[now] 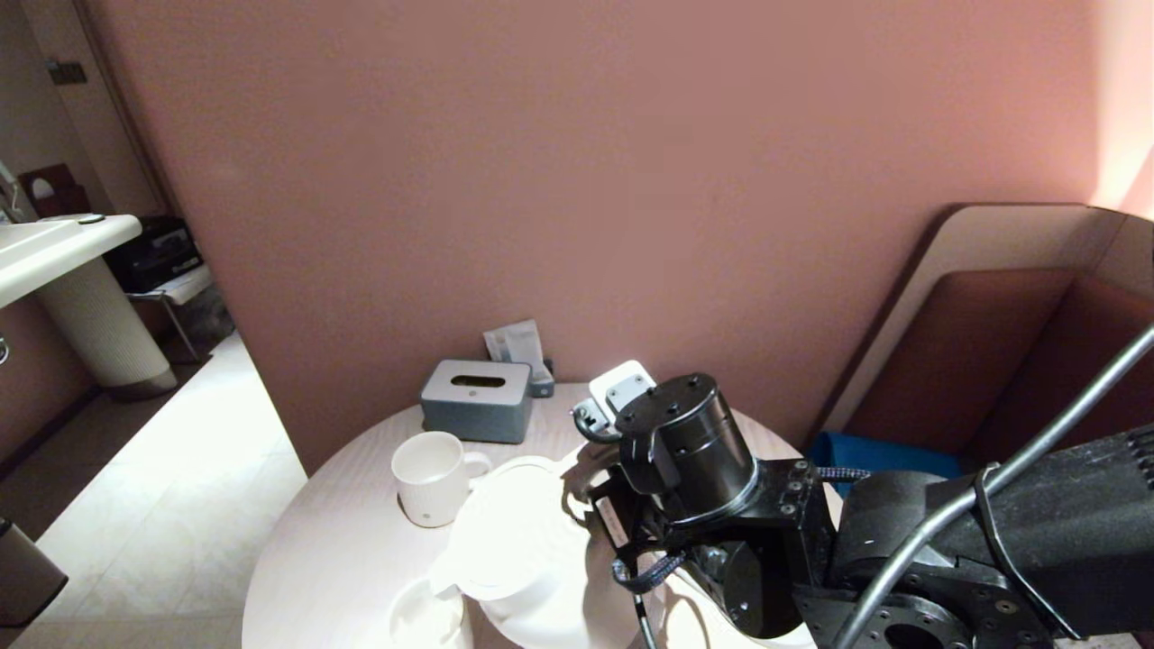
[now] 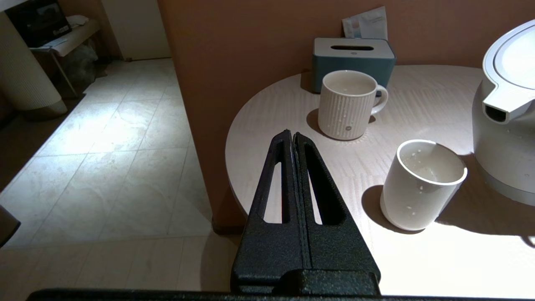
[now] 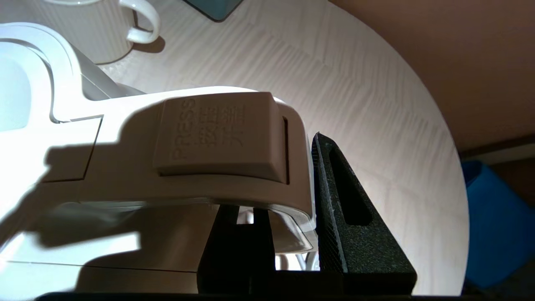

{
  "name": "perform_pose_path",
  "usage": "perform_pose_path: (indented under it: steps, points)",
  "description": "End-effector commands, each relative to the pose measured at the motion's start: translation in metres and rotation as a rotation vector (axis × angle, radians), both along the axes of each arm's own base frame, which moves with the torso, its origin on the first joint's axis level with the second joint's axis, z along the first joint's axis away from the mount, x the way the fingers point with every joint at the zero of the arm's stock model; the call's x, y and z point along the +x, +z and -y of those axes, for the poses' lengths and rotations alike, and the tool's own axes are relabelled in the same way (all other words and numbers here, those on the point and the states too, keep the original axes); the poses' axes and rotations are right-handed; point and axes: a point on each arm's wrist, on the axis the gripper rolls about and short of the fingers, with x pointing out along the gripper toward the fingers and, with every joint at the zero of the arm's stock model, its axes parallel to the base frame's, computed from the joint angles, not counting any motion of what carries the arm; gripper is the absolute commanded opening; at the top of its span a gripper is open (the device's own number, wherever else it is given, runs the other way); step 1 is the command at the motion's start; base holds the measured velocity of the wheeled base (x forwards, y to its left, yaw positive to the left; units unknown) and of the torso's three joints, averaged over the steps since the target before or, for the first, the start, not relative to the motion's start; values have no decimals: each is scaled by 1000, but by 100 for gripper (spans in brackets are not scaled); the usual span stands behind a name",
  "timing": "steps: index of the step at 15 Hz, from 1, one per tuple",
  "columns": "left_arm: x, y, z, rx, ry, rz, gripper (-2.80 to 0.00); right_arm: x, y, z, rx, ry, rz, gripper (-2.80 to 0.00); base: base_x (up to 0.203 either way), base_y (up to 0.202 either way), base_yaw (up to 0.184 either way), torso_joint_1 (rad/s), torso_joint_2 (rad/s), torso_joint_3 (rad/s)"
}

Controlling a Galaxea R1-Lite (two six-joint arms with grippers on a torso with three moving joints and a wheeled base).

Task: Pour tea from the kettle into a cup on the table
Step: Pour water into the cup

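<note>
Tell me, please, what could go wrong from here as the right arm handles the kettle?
The right gripper straddles the handle right beside the lid-release button; a slip might press it. The kettle spout sits above and beside the cup, so an early tilt could spill onto the table. The ribbed mug stands close behind.

Pink-brown wall (image 1: 577,180) fills most of frame. Pale tiled floor (image 1: 180,469) at lower left, bright light patch on it. White counter on ribbed round pedestal (image 1: 99,324) at far left. Dark brown padded seat back (image 1: 992,351) with pale edge at right. Blue item (image 1: 888,455) below it.
</note>
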Motion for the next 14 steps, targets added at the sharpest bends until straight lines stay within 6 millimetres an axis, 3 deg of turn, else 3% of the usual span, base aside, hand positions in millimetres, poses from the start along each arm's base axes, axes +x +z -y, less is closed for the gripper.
perform_pose_path:
  steps: [1, 6, 14]
  points:
    - [0, 0, 0, 0, 0, 0, -280, 1, 2, -1, -5, 3, 8, -280, 0, 0, 0, 0, 0, 0]
    - [0, 0, 0, 0, 0, 0, -280, 6, 12, -8, -42, 13, 7, -280, 0, 0, 0, 0, 0, 0]
    - [0, 0, 0, 0, 0, 0, -280, 15, 5, -22, -144, 40, 36, -280, 0, 0, 0, 0, 0, 0]
